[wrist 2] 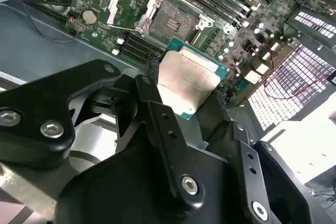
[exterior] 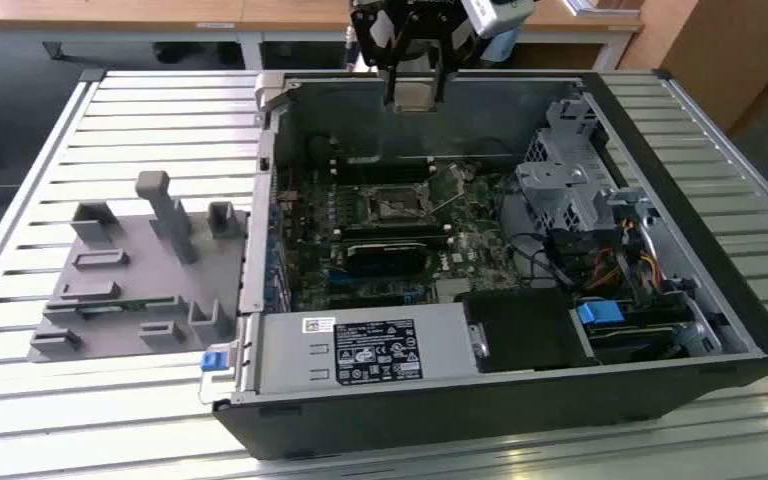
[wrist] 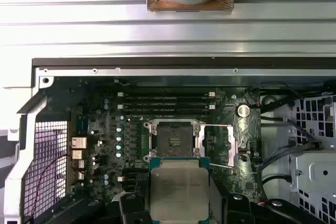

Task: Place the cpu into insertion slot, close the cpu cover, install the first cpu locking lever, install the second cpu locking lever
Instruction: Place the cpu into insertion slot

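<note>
A wide table [exterior: 91,420] of metal slats is seen in the exterior view, and a big black computer case [exterior: 491,410] is laid open on it. A grey plastic holder [exterior: 117,280] is set on the table just beside the case, on the exterior view's left. A green board [wrist: 100,124] is fixed flat inside the case. The gripper [exterior: 411,95] is held up in the air over the far edge of the case. Its two black fingers [wrist 2: 152,64] are pressed against two sides of the cpu [wrist 2: 186,82], so the cpu is gripped between them and is kept well above the board, not touching it. The cpu's silver top is turned toward both wrist cameras. The cpu cover [wrist: 234,148] is flipped open and lies just beside the insertion slot [wrist: 175,140]. The slot is left bare, with its dark middle showing. Thin metal rods are seen by the cover; these may be the locking levers, but that is hard to tell. A small round silver battery [wrist: 242,110] is set in the board near the cover.
</note>
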